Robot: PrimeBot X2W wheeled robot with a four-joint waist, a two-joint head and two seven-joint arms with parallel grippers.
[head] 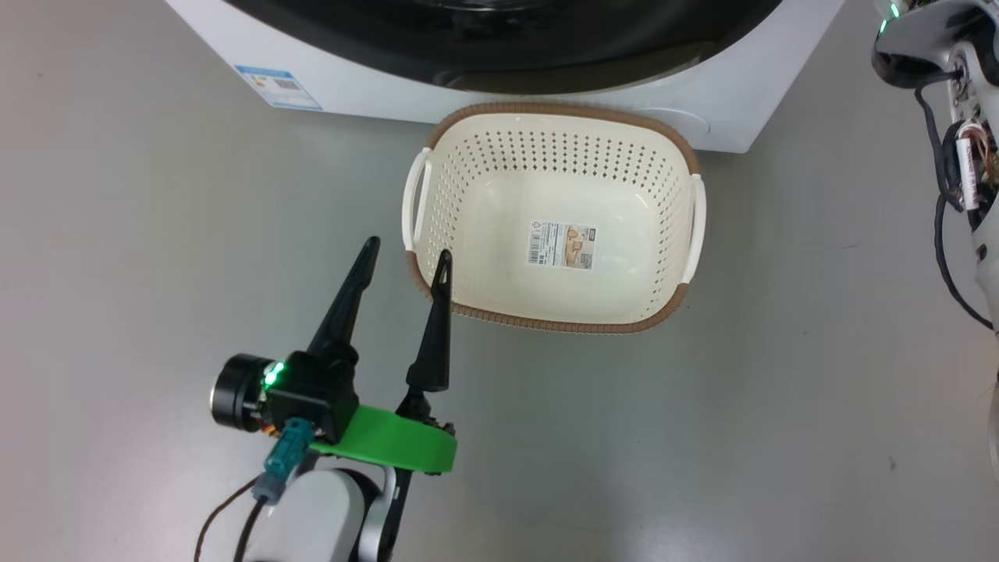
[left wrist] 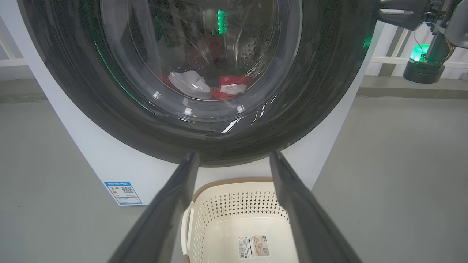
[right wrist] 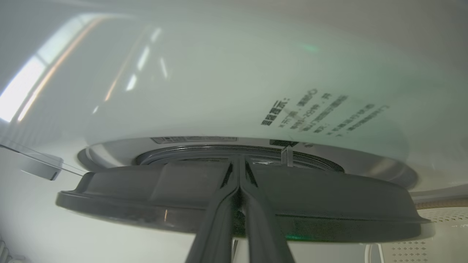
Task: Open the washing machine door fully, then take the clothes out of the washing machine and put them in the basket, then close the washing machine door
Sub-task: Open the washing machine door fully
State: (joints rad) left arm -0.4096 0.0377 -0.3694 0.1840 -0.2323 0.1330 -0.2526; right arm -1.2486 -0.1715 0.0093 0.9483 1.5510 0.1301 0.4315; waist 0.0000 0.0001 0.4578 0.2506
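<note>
Glossy black-rimmed round glass door (left wrist: 91, 95) of the white washing machine (head: 730, 101) shows red-and-white clothes (left wrist: 231, 86) inside — cream perforated basket (head: 546, 109) just before it; left gripper (head: 409, 248) jaws spread, right gripper (right wrist: 239, 164) jaws pressed together

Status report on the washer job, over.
Left gripper open, beside basket. Right gripper shut, fingertips at washing machine door edge. Door not swung open; clothes inside behind glass. Basket empty, nothing seen in the way.
</note>
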